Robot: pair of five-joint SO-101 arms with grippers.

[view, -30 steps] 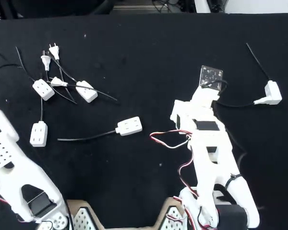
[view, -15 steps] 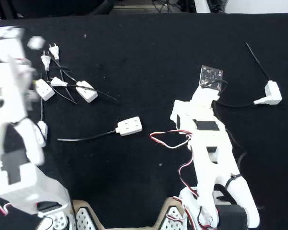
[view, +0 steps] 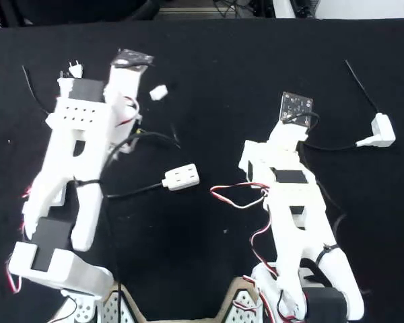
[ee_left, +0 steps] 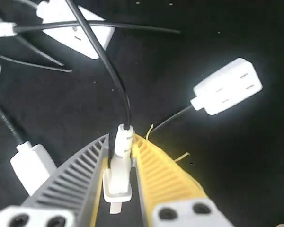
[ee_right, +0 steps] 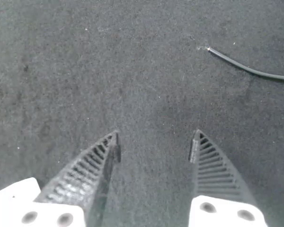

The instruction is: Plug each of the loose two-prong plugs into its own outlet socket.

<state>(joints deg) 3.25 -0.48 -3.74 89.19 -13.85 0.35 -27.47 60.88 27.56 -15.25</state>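
From up high, my left arm (view: 81, 148) lies across the left side of the black surface (view: 222, 74), and my right arm (view: 293, 195) lies on the right side. A white outlet socket (view: 182, 176) sits between the two arms, and its black wire runs off under my left arm. A little plug (view: 74, 67) peeks out at the far side of my left arm. A side plug (view: 380, 130) lies far to the right, well apart from my right arm. From my left wrist, my left pincer (ee_left: 120, 139) is clamped on a white plug (ee_left: 117, 182). The grey finger (ee_left: 71, 179) presses one side of it and the yellow finger (ee_left: 165, 179) presses the other. A black cord (ee_left: 111, 71) runs out of the white plug and away over the surface. The outlet socket lies past the yellow finger, apart from the white plug. A second socket (ee_left: 75, 30) lies farther off, and the black cord crosses over it. From my right wrist, my right pincer (ee_right: 154, 142) has its two fingers wide apart, and I see the black surface between them. A thin wire end (ee_right: 255, 71) lies farther off.
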